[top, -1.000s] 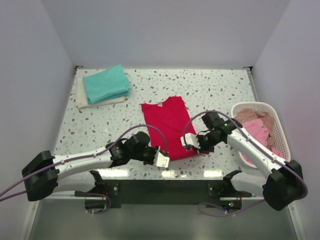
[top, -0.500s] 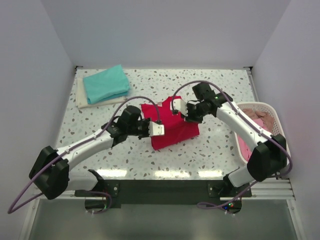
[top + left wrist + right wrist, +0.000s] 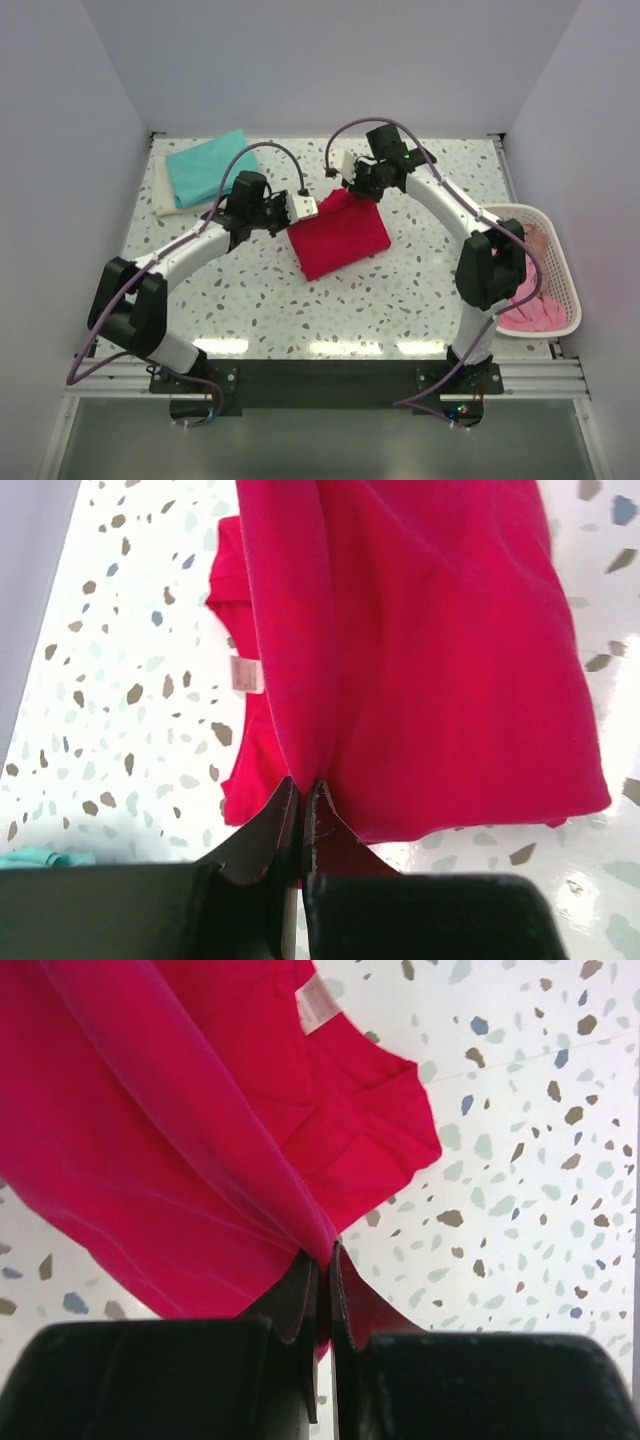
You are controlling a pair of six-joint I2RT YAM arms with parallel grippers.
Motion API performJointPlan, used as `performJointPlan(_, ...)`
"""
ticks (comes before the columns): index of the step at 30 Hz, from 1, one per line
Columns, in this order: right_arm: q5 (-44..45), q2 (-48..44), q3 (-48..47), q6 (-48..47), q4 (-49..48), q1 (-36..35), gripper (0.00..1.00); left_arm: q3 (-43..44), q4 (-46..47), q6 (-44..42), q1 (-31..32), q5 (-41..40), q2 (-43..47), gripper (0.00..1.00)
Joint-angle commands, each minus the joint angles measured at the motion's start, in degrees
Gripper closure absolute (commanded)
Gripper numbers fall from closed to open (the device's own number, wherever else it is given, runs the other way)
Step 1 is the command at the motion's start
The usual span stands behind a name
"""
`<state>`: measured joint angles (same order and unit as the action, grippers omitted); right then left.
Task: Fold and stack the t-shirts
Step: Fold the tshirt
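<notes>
The crimson-red t-shirt [image 3: 340, 235] lies mid-table, folded over on itself. My left gripper [image 3: 303, 208] is shut on its near hem corner [image 3: 300, 770] and holds it over the shirt's far left edge. My right gripper [image 3: 347, 185] is shut on the other hem corner [image 3: 322, 1245] at the far right edge. The white neck label shows in both wrist views [image 3: 245, 673] [image 3: 318, 1002]. A teal t-shirt [image 3: 212, 165] lies folded on a cream one [image 3: 165, 195] at the back left. Pink t-shirts [image 3: 535, 305] sit in the basket.
The white mesh laundry basket [image 3: 500, 212] stands at the right table edge, partly behind the right arm. The speckled tabletop [image 3: 420, 290] stretches in front of the red shirt. Grey walls close in the back and sides.
Both grippers carried the red shirt's near hem from the front of the table up and back over the shirt to its collar end, folding it in half.
</notes>
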<state>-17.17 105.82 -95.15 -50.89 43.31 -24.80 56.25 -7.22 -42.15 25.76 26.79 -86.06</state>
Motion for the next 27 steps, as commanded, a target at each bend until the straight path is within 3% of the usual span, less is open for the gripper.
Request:
performJointPlan(1,0.6,3.1,-5.1,2.3,-4.9,0.6,1.00,2.8,4.7,2.0,-2.5,2.1,-2.3,1.00)
performJointPlan(13,3.3,15.6,-13.5,7.4,-11.5,0.8,1.00,8.5,10.6,9.4,-6.6,-4.0,-14.5,1.00)
performJointPlan(14,4.1,16.0,-13.2,9.5,-12.9,0.7,0.97,9.6,10.4,10.5,-6.7,-5.2,-15.6,0.91)
performJointPlan(15,4.8,16.9,-13.0,10.7,-14.5,0.8,0.87,10.8,10.0,13.6,-6.9,-6.8,-16.6,0.81)
performJointPlan(16,7.6,17.0,-12.3,12.1,-18.3,0.8,0.72,13.4,8.9,15.8,-6.9,-10.4,-18.4,0.66)
performJointPlan(17,9.2,17.2,-11.7,16.9,-21.0,0.8,0.40,14.9,8.1,18.0,-7.0,-12.7,-19.1,0.53)
performJointPlan(18,11.3,16.8,-11.0,19.8,-23.3,0.8,0.29,16.2,7.4,23.3,-7.1,-15.4,-19.6,0.35)
performJointPlan(20,17.9,15.9,-9.1,27.0,-30.3,0.9,0.10,19.8,4.2,28.9,-7.2,-23.4,-20.0,0.16)
performJointPlan(21,19.1,15.4,-8.8,29.3,-31.3,1.2,0.08,21.1,2.4,33.1,-7.4,-24.6,-19.9,0.11)
performJointPlan(24,17.4,12.1,-7.3,36.6,-30.5,2.8,0.09,22.4,-2.6,41.1,-7.7,-24.3,-17.5,0.09)
performJointPlan(27,3.0,8.4,-4.0,40.9,-23.8,5.2,0.12,18.6,-4.6,49.8,-7.7,-19.7,-14.1,0.09)
